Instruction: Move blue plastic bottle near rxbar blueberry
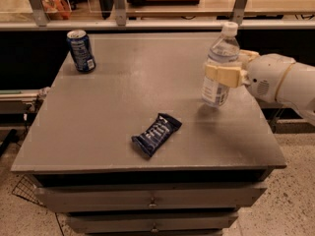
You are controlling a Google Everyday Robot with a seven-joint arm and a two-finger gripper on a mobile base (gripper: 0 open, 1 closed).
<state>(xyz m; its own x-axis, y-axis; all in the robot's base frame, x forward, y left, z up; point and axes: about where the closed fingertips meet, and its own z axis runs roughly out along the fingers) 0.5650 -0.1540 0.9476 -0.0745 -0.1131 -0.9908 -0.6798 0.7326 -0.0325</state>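
The blue plastic bottle [219,63], clear with a white cap and pale label, stands upright at the right side of the grey table [123,92], its base at or just above the surface. My gripper [222,75] comes in from the right and is shut on the bottle's middle, its cream fingers [217,74] wrapped across the label. The rxbar blueberry [156,133], a flat dark blue wrapper with white lettering, lies near the front middle of the table, to the left of and in front of the bottle, about a hand-length away.
A dark blue soda can [81,50] stands at the table's back left corner. A shelf rail with metal posts [118,6] runs behind the table. Drawers [152,198] sit under the front edge. My white arm [283,80] overhangs the right edge.
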